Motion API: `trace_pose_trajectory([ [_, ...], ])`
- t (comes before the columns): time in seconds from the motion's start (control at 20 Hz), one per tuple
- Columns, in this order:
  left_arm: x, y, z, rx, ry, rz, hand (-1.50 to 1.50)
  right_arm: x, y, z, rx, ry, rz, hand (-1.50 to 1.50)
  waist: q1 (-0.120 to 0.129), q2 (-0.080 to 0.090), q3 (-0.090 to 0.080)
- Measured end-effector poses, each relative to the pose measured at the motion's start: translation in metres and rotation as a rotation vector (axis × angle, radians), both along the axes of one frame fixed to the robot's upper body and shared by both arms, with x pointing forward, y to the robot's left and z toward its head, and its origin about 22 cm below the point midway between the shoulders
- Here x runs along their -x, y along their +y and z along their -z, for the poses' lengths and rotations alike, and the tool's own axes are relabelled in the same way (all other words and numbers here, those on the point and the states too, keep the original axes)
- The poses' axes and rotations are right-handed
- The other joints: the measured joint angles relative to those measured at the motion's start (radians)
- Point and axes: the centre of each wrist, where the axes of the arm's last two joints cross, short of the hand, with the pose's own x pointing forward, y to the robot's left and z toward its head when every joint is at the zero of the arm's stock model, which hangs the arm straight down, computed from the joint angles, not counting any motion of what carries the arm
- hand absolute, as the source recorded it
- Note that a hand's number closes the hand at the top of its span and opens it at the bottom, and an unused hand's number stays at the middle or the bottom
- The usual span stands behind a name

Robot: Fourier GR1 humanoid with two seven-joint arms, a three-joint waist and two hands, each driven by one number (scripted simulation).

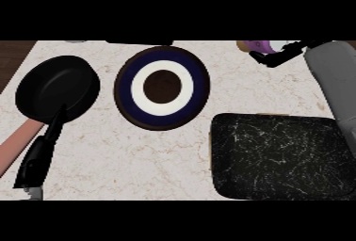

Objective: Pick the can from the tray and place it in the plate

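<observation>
At the top right, my right hand (277,57) has its black fingers curled round the can (262,45), a small purple and white can lying tilted on its side. The can is beyond the tray's far edge and to the right of the plate. The plate (162,63) is round with a navy rim, a white ring and a brown centre, and it sits at the counter's middle back with nothing on it. Nothing lies on the black marbled tray (281,157) at the front right. My left hand (39,157) rests open at the lower left, fingers up.
A black frying pan (57,88) with a pink handle (15,146) lies left of the plate, its handle running beside my left hand. My grey right forearm (332,80) passes over the tray's right side. The counter's left edge meets a dark wooden floor.
</observation>
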Motion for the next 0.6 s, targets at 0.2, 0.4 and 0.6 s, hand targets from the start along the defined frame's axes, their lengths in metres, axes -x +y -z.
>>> trace_pose_trajectory([
  [0.2, 0.007, 0.010, -0.005, -0.007, 0.004, -0.008, 0.00, -0.009, 0.044, -0.013, -0.013, 0.034, -0.063, 1.50, -0.013, -0.007, -0.001],
  [0.4, 0.009, 0.013, -0.003, -0.009, 0.009, -0.019, 0.00, -0.012, 0.093, -0.018, -0.011, 0.081, -0.102, 1.50, -0.019, -0.008, -0.001],
  [0.6, 0.009, 0.009, 0.000, -0.005, 0.011, -0.022, 0.00, -0.009, 0.144, -0.020, 0.037, 0.126, -0.136, 1.50, -0.022, -0.009, -0.002],
])
